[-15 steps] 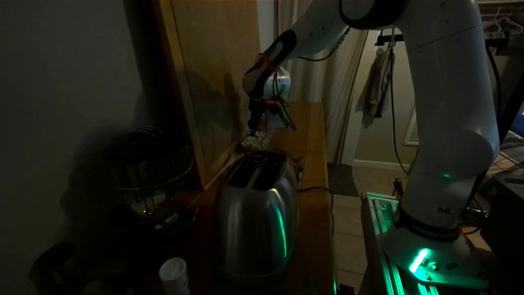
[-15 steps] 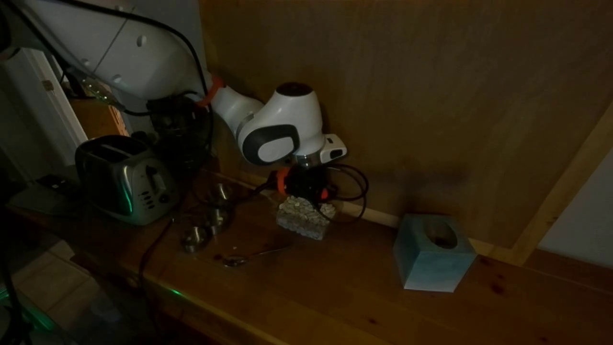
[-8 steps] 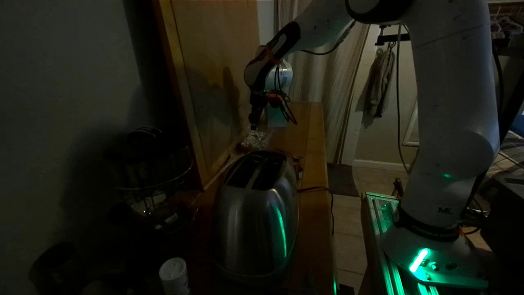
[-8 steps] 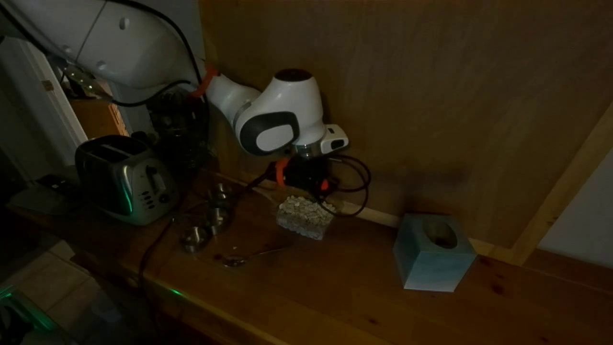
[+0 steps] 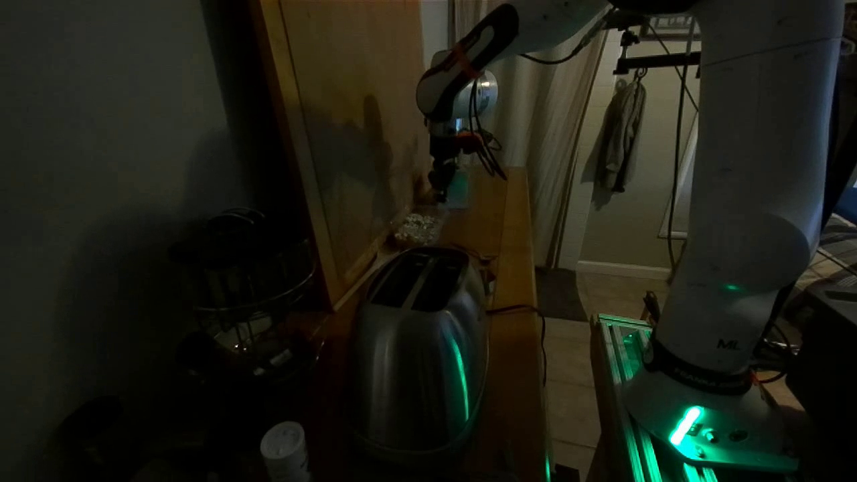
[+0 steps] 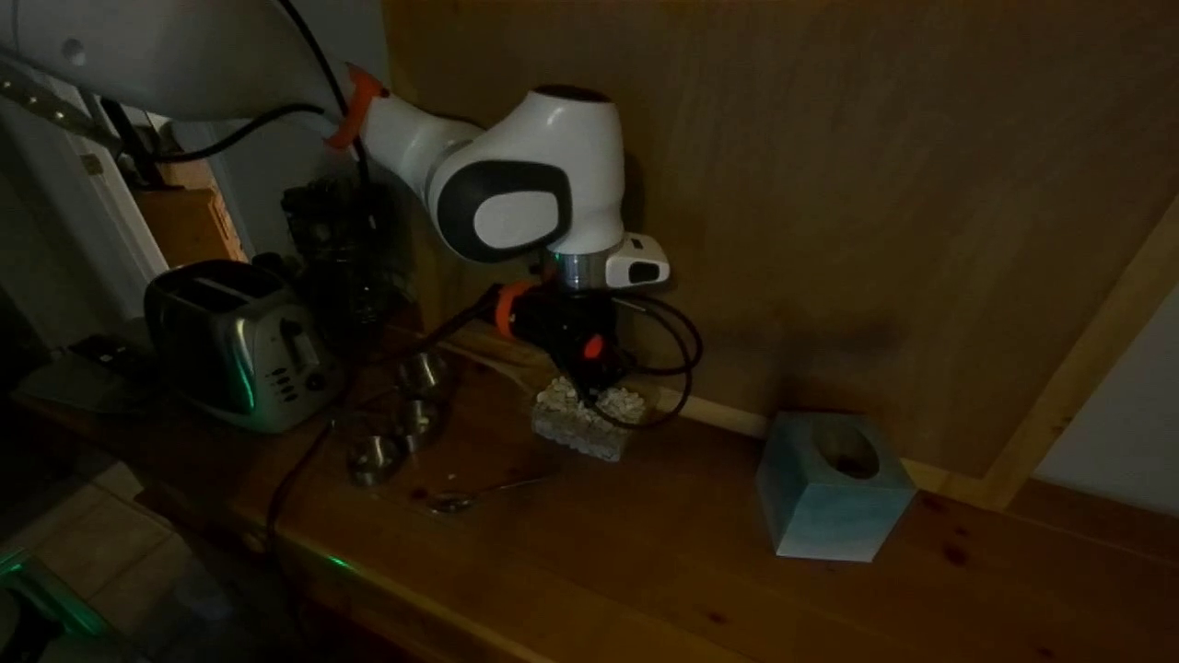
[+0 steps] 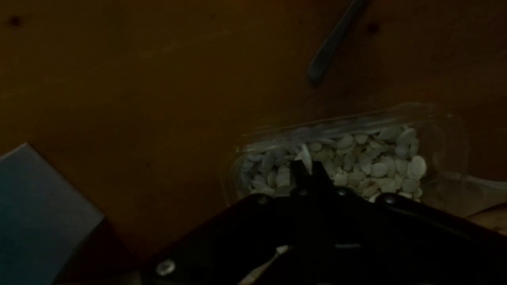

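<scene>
My gripper (image 7: 309,166) is shut on one pale flat seed (image 7: 305,152), which sticks out between the fingertips in the wrist view. It hangs over a clear plastic container (image 7: 348,120) filled with pale flat seeds (image 7: 380,170). In an exterior view the gripper (image 5: 440,194) is seen above the container's seeds (image 5: 416,229), apart from them. In an exterior view the container (image 6: 576,440) stands on the wooden counter against the wooden panel, and the dark gripper body (image 6: 571,331) covers part of it. The held seed is too small to make out in both exterior views.
A blue tissue box (image 6: 834,502) stands beside the container; it shows in the wrist view (image 7: 39,221). A spoon (image 6: 451,502) and small steel cups (image 6: 373,460) lie nearer the toaster (image 6: 267,359). The wooden panel (image 6: 829,230) rises close behind. The scene is dim.
The arm has risen and drawn back toward its base. The gripper has lifted off the seeds and tilted somewhat. The container and the other objects have not moved.
</scene>
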You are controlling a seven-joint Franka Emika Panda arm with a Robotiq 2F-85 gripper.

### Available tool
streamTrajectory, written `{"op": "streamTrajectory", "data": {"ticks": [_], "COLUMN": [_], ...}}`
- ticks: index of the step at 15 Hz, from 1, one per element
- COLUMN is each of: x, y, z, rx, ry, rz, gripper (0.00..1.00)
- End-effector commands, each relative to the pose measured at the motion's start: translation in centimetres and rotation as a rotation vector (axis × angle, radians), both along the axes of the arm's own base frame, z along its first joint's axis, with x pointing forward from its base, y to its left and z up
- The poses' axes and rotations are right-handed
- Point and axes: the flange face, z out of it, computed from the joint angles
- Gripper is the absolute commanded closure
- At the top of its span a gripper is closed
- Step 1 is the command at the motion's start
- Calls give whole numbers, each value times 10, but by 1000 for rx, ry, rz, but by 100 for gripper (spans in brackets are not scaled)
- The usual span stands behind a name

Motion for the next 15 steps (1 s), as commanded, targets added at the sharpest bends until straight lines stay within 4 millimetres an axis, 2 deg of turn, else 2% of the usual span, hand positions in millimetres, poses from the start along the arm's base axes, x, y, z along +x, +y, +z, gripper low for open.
{"op": "streamTrajectory", "data": {"ticks": [1, 5, 6, 9, 15], "x": [-2, -1, -3, -26, -74], "y": [-1, 0, 2, 2, 15], "z": [1, 0, 7, -15, -49], "rx": [3, 4, 31, 45, 203], "ry": [4, 6, -3, 72, 251], "rz": [-4, -2, -12, -35, -59], "gripper": [96, 96, 99, 99, 99]}}
